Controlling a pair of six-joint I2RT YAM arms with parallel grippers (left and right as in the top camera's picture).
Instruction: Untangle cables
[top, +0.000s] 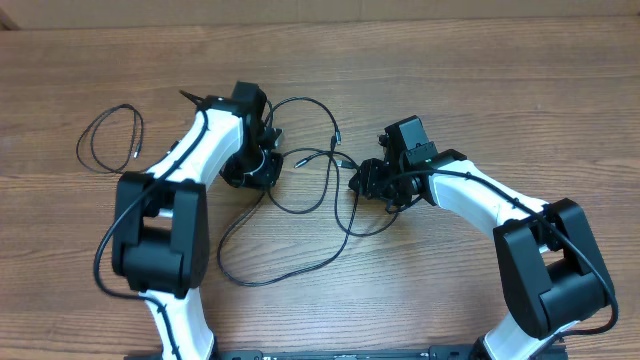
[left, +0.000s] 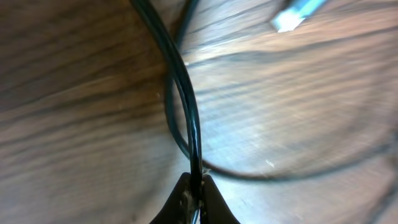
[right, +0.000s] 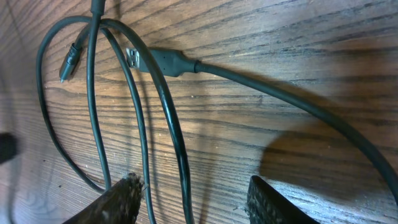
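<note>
A brown wood-grain bench (top: 400, 60) fills every view. The white left arm (top: 195, 150) and white right arm (top: 480, 195) reach toward its middle, wrists bent down. The left gripper (left: 196, 200) has its jaws clamped on one strand of the thin black cables (top: 322, 205). The right gripper (right: 196, 196) holds its jaws apart astride two strands. The cables lie in tangled loops mid-bench, a few silver-tipped plugs (right: 133, 57) showing. A separate black cable loop (top: 110, 135) lies far left.

Two arms reaching inward, grippers low.
The left arm (top: 195, 150) angles forward, its left gripper (left: 196, 186) pinched tight on a cable (left: 186, 106). The right arm (top: 475, 195) bends toward the left; the right gripper (right: 194, 185) has its fingers apart, holding nothing.
</note>
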